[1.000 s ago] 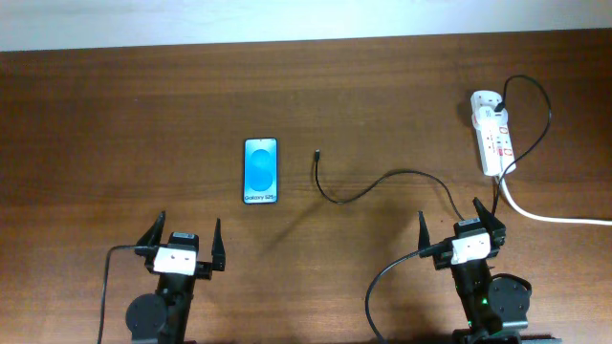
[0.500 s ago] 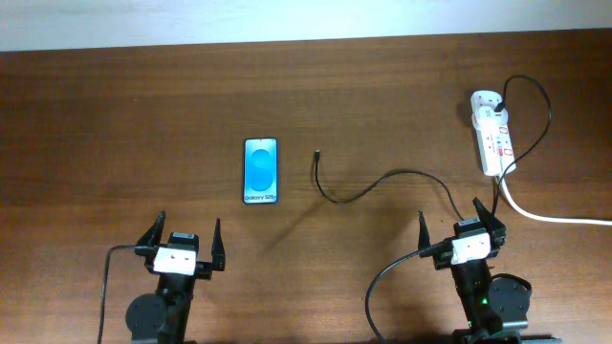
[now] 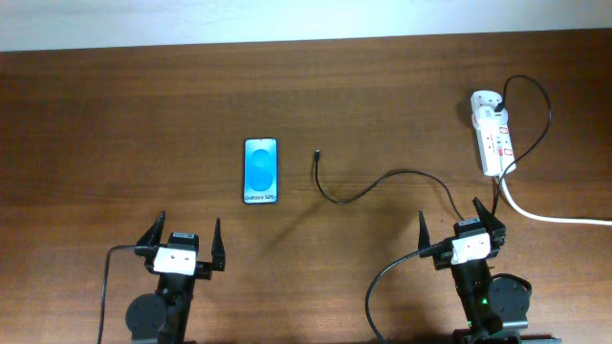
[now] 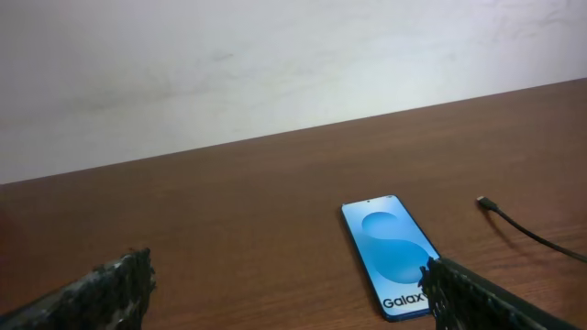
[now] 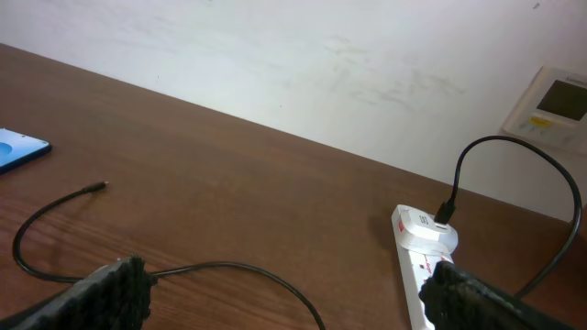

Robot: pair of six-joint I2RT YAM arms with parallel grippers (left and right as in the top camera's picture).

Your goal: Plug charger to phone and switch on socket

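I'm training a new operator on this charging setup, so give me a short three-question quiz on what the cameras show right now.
1. Fill in: the left end effector and right end effector both stand ___.
2. True or false: the long thin black charger cable is plugged into the slim blue-screened smartphone.
3. The white power strip with red switches lies nearest: A) left end effector, B) right end effector, C) smartphone.
Key: 1 open; 2 false, its tip lies apart from the phone; 3 B.
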